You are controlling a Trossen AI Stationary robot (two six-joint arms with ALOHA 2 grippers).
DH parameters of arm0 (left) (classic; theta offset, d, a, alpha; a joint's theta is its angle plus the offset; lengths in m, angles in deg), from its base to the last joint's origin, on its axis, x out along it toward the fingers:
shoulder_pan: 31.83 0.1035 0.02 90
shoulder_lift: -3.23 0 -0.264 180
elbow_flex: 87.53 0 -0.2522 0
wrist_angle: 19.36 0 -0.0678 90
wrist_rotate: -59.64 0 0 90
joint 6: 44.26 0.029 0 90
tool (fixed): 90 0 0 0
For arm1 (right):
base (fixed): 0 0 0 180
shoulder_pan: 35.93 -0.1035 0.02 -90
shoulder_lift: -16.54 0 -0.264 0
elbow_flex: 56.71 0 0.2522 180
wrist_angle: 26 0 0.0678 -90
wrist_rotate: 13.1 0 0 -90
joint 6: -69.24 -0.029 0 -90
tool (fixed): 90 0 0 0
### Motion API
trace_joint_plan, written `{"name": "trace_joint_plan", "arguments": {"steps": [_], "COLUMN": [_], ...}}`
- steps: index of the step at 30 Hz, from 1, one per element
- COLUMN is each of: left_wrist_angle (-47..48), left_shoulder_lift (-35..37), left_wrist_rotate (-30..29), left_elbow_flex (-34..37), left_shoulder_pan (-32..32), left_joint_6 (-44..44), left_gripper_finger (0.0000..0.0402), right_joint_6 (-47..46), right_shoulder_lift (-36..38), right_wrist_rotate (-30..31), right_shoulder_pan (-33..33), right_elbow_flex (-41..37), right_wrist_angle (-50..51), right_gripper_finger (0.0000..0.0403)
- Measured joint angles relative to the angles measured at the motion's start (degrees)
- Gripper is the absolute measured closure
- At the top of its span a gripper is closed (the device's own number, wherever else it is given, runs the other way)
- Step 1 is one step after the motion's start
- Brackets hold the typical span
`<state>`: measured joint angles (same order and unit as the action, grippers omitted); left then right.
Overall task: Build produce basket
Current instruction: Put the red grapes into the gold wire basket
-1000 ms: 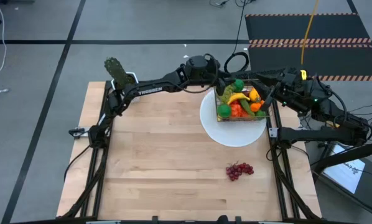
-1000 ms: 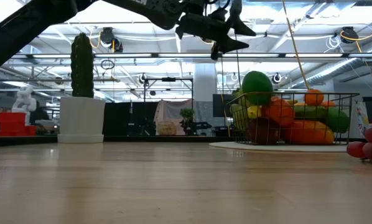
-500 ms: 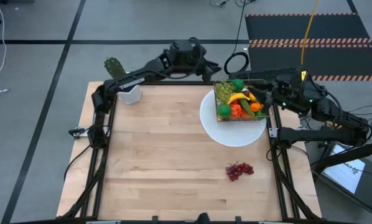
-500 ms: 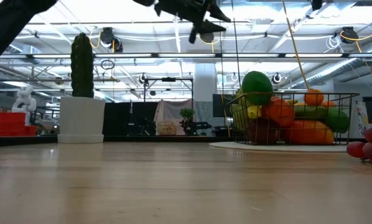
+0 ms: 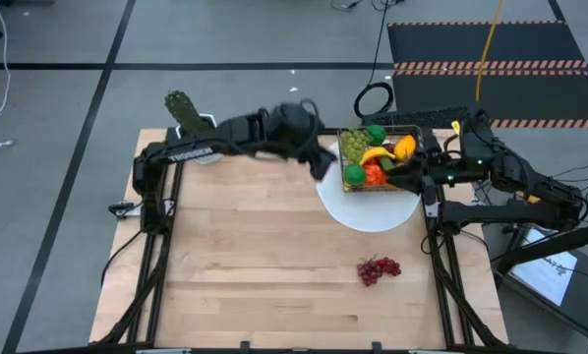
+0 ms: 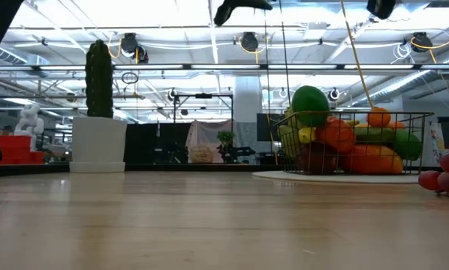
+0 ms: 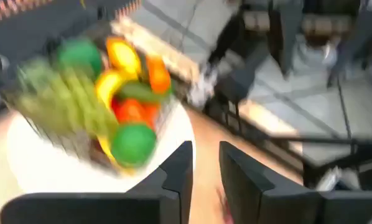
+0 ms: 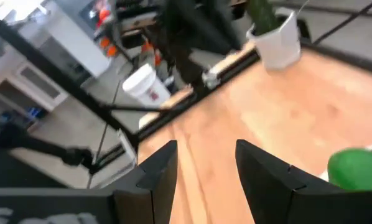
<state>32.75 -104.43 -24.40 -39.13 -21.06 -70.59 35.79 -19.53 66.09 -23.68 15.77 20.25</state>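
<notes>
Flanking basket (image 5: 381, 157): both pincers, tabletop (image 5: 264, 256) partly bare.

Table (image 5: 255, 256) — plate (image 5: 368, 213), grapes (image 5: 379, 268), cactus pot (image 5: 204, 147).

Left end effector (image 5: 323, 160) withdrew from basket (image 5: 381, 162), narrowing.

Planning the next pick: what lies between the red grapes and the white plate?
In the high view, only bare wooden table separates the red grapes from the white plate.
</notes>
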Motion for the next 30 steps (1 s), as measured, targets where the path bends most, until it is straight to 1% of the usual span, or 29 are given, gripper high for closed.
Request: {"name": "trace_joint_plan", "arguments": {"steps": [5,11,15,18,20,23,26,30], "left_wrist_angle": [4.6,4.2,1.0,-3.7,-6.8,-9.9,-10.7,-9.5], "left_shoulder_lift": [-0.2,-0.5,-0.4,-0.5,-0.5,-0.5,-0.5,-0.1], "left_wrist_rotate": [-5.7,-15.0,-17.5,-18.1,-18.2,-18.8,-20.6,-22.5], "left_elbow_flex": [0.1,3.0,7.7,11.7,13.9,16.6,17.2,17.3], "left_shoulder_pan": [-9.7,-20.2,-25.1,-27.4,-28.2,-29.0,-29.6,-30.7], "left_joint_6": [-4.3,-12.3,-17.6,-20.6,-22.7,-25.3,-26.8,-26.3], "left_gripper_finger": [0.0349,0.0370,0.0380,0.0391,0.0397,0.0396,0.0388,0.0387], "right_joint_6": [-0.4,0.5,-0.2,-3.0,-6.7,-13.4,-19.1,-26.4], "right_shoulder_lift": [0.0,0.0,-0.4,-1.6,-2.9,-5.6,-8.6,-12.7], "right_wrist_rotate": [-4.3,-4.5,-4.3,-3.6,-2.5,-1.2,-1.2,-1.4], "right_shoulder_pan": [-0.4,-4.6,-7.2,-8.5,-9.3,-11.1,-14.9,-22.1], "right_elbow_flex": [0.0,0.0,0.0,0.0,0.0,0.0,0.0,0.0], "right_wrist_angle": [4.4,9.1,10.5,11.1,11.3,11.6,11.7,11.8], "right_gripper_finger": [0.0248,0.0248,0.0248,0.0248,0.0248,0.0248,0.0248,0.0248]}}
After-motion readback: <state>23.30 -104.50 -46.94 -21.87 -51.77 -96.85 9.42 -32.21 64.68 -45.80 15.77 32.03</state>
